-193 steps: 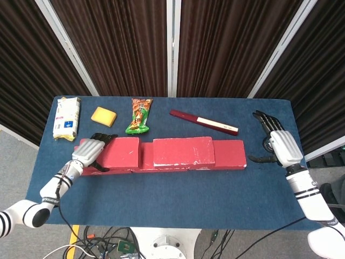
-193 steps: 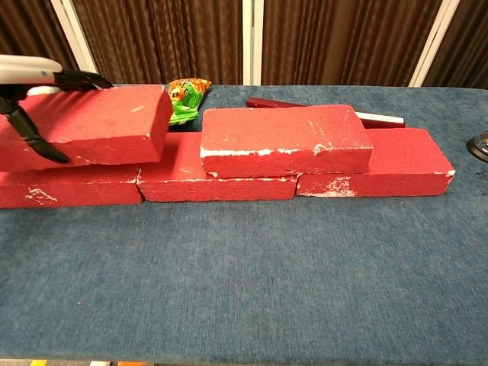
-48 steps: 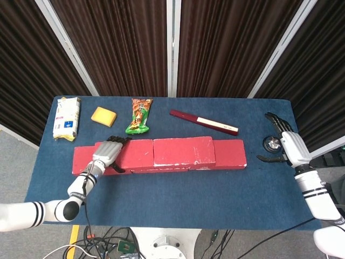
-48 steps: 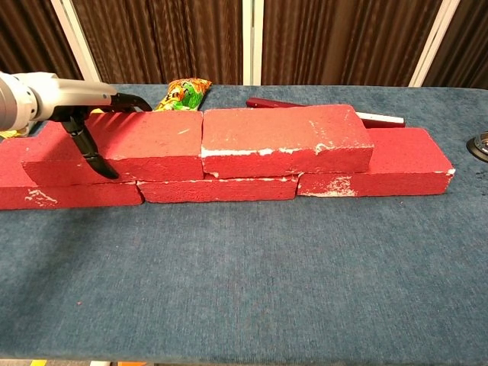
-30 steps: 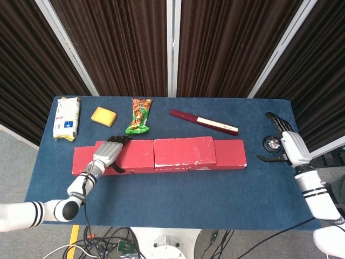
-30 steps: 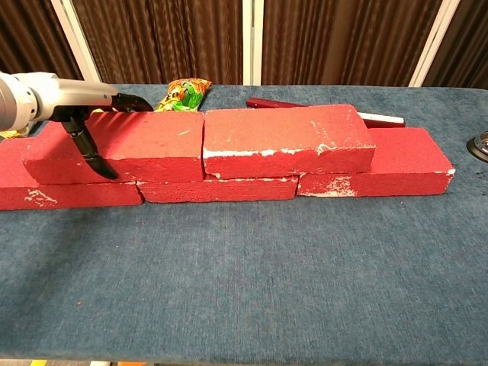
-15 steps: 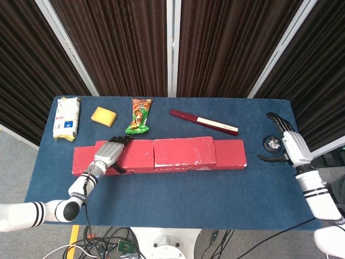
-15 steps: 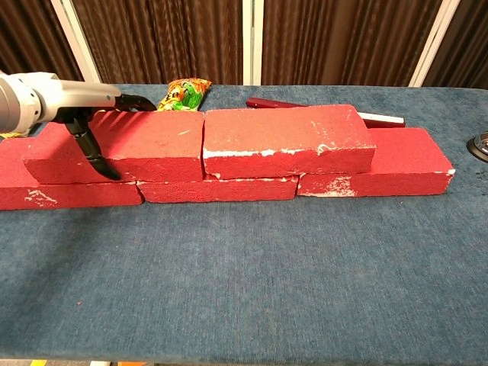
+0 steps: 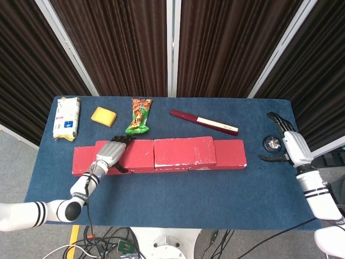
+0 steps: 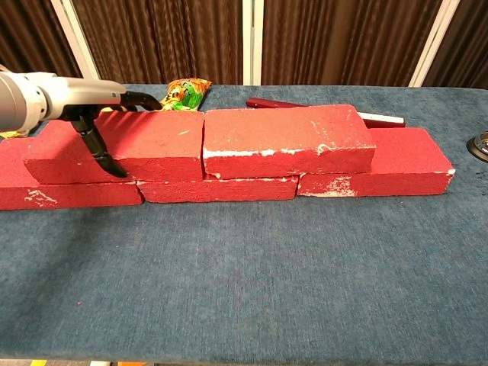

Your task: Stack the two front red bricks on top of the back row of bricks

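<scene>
Gripping the left upper brick (image 10: pixel 114 145), your left hand (image 9: pixel 110 154) has its fingers (image 10: pixel 95 149) over the top and thumb down the front face. That brick sits on the back row (image 10: pixel 217 188), touching the right upper brick (image 10: pixel 286 139). Your right hand (image 9: pixel 291 145) hovers with fingers spread beside the table (image 9: pixel 178 194) edge.

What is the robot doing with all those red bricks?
It is building a little wall. Three red bricks lie in a row on the blue table, and two more already sit on top of them. The left robot hand holds the upper left brick, which sits right against the upper right brick. The right robot hand waits open off to the side, holding nothing.
</scene>
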`<state>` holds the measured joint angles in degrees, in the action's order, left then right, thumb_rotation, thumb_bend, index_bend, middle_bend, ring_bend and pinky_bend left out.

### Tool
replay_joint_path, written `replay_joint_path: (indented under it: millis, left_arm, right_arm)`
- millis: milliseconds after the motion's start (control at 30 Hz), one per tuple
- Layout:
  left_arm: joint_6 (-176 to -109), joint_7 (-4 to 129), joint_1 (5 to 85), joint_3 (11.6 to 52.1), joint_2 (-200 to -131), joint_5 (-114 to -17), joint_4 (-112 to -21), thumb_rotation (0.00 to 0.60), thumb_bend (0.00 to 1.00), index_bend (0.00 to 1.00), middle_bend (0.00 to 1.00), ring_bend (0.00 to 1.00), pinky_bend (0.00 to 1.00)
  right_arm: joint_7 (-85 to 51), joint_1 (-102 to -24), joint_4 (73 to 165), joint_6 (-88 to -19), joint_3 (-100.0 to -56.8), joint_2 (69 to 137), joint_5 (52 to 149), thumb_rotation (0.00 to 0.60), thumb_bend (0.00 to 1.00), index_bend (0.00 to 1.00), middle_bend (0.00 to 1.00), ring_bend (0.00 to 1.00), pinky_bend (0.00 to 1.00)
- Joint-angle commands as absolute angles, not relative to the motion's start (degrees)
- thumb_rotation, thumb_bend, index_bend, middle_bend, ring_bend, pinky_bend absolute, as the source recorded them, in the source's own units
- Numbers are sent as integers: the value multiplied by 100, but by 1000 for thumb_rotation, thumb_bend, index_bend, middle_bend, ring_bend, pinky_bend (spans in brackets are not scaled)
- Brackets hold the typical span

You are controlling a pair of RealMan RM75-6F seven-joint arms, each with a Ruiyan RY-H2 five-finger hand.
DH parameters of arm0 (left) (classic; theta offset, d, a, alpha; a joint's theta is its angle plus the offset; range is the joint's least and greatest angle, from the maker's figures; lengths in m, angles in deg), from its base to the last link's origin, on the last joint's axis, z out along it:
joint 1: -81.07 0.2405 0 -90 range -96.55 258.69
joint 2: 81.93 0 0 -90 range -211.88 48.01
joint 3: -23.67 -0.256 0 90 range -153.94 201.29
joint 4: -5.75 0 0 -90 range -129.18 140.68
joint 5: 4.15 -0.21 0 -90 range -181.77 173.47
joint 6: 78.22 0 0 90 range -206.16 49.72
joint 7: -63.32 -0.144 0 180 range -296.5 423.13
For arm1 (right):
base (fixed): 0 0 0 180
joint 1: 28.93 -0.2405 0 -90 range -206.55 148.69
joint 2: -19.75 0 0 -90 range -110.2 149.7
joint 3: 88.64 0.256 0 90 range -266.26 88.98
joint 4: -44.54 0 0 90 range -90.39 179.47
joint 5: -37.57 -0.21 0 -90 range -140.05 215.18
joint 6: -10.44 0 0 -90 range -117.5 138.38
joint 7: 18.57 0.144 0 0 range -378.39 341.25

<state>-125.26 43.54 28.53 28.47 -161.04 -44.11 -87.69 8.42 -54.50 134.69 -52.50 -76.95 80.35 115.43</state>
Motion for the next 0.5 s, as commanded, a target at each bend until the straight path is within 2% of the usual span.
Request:
replay_joint_path:
  millis: [33,500]
  left_arm:
    - [-12536,4347,2844,2859,-16115,-4420,-8774,600,13,0,0,0,8]
    - [-12609,4303,2806,2921,-16239,-4364,-8712,600,10,0,0,0,8]
  right_arm:
    - [852,-5449,13461,-5246,-7692,8034,11535,600,0,0,0,0,0]
    - [935,-5439,13405,-5220,-7704,8039,11542,600,0,0,0,0,0]
